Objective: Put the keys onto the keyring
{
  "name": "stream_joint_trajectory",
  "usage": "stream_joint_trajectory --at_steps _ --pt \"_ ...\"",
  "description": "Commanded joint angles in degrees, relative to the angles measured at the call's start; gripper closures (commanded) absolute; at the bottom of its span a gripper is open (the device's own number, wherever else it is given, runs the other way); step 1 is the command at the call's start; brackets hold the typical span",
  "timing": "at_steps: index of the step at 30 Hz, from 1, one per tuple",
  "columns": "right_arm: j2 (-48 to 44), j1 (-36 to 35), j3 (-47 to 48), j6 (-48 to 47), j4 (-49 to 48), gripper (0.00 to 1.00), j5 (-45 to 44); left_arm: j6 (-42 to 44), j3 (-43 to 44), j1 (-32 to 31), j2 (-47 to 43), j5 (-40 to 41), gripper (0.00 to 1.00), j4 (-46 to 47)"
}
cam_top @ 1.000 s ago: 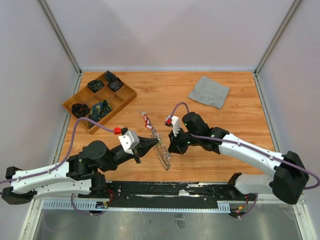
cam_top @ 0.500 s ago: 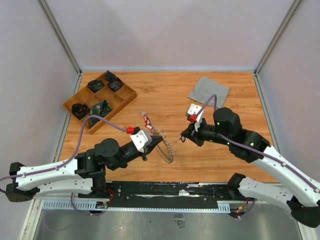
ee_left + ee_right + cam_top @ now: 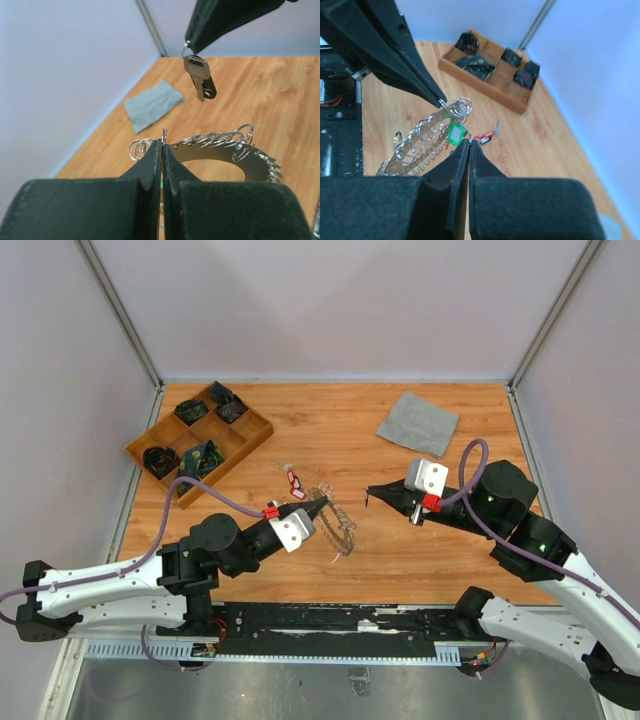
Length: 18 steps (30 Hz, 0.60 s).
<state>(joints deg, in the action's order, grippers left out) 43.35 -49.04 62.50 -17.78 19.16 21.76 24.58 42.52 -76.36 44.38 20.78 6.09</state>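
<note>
The left tool, jaws pinched fully together on the rim of the keyring, holds the fringed ring up on edge over the surface, apparently to present its small loops to the right. Facing it, the right tool is clamped tight on the little loop of a black-tagged key, which dangles just beside the ring, likely for threading. A green tag hangs among the loops. A red-tagged key lies just beyond, with the tray far left and the grey cloth far right.
</note>
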Motion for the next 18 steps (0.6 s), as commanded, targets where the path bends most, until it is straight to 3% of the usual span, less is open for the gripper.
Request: stream_joint_trajectory --at_steps 1,8,18 --pt "-1.2 0.5 -3.1 -9.5 -10.6 1.0 7.3 11.4 0.8 -0.4 0.5 4.1 0.99 9.7" --pt "3.7 0.4 -0.9 -18.6 -9.8 1.0 12.1 15.7 0.1 -0.4 1.9 5.2 0.99 12.5" --pt "7.3 -0.4 -0.8 -20.2 -11.7 1.0 12.2 13.4 0.8 -0.4 2.8 4.3 1.0 12.3"
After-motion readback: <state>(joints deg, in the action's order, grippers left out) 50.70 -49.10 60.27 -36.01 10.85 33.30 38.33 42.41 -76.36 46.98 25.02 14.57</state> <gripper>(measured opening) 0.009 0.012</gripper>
